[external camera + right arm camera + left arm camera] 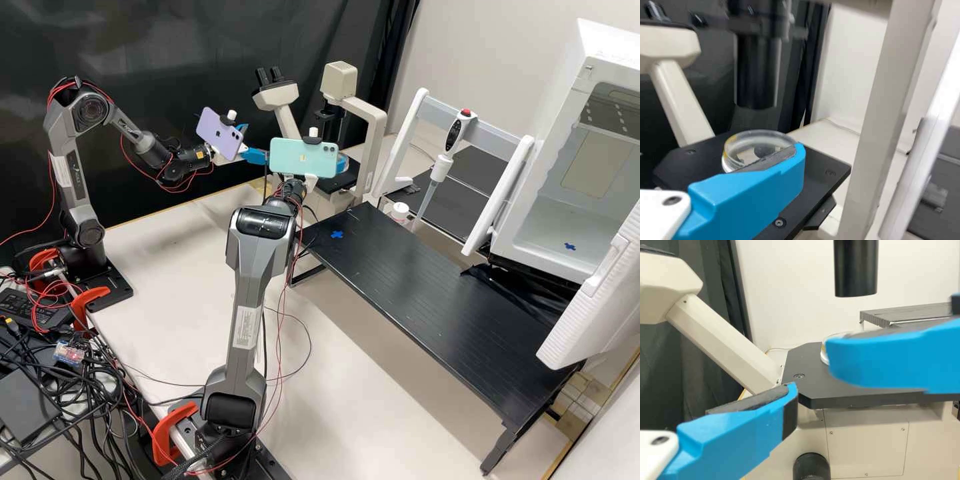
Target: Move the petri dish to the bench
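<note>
Beneath the microscope's (pixel 377 123) dark tube (pixel 757 75), the clear petri dish (pixel 757 142) sat on the black stage (pixel 670 167) — flat, its side nearest the right wrist camera partly hidden behind the right hand (pixel 343 163). That hand stood wide open and did not have hold of the dish. The left hand (pixel 257 141) was over by the microscope too, held up in the air on the eyepiece side and wide apart, with nothing between its fingers. From the left wrist camera only a bit of the dish's rim showed, the rest covered.

On the pale bench (pixel 167 267) stood a low black platform (pixel 400 267) with a blue cross (pixel 337 235) near its microscope end. Beyond it a pipette (pixel 458 130) with a red button hung upright from a white and grey stand (pixel 403 143), a small white-topped tub (pixel 400 212) just beside the pipette's tip. Past the stand — a white cabinet (pixel 603 43), door open, with another blue mark (pixel 570 247) on its inside floor.
</note>
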Action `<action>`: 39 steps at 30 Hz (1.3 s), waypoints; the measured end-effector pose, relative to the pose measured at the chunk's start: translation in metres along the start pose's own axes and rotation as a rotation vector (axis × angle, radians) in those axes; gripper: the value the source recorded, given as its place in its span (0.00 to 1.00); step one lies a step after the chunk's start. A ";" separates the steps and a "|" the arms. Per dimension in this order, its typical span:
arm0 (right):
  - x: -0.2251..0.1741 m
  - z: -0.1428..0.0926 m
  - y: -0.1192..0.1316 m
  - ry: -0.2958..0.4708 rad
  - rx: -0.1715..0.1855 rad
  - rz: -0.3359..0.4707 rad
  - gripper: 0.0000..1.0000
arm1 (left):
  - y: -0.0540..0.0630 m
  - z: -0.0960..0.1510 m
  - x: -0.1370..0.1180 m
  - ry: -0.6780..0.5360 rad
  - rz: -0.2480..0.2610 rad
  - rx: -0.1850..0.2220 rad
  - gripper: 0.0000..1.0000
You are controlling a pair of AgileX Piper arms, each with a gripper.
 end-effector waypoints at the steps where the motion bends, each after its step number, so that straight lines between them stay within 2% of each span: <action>1: 0.004 0.000 -0.001 0.001 0.003 0.000 1.00 | 0.000 0.000 0.000 0.000 0.000 0.000 1.00; 9: 0.033 0.002 -0.007 -0.037 0.021 -0.019 1.00 | 0.000 0.000 0.000 0.000 0.000 0.000 1.00; 15: 0.053 0.008 -0.005 -0.091 0.061 -0.030 1.00 | 0.000 0.000 0.000 0.000 0.000 0.000 1.00; 21: 0.064 0.012 -0.003 -0.125 0.061 -0.026 1.00 | 0.000 0.000 0.000 0.000 0.000 0.000 1.00; 25: 0.071 0.019 -0.004 -0.153 0.047 -0.016 1.00 | 0.000 0.000 0.000 0.000 0.000 0.000 1.00; 28: 0.074 0.024 -0.007 -0.173 0.054 -0.023 1.00 | 0.000 0.000 0.000 0.000 0.000 0.000 1.00; 37: 0.078 0.026 -0.003 -0.179 0.055 -0.013 1.00 | 0.000 0.000 0.000 0.000 0.000 0.000 1.00; 38: 0.079 0.026 -0.004 -0.179 0.057 -0.012 0.00 | 0.000 0.000 0.000 0.000 0.000 0.000 1.00; 39: 0.079 0.026 -0.004 -0.179 0.056 -0.012 0.00 | 0.000 0.000 0.000 0.000 0.000 0.000 1.00</action>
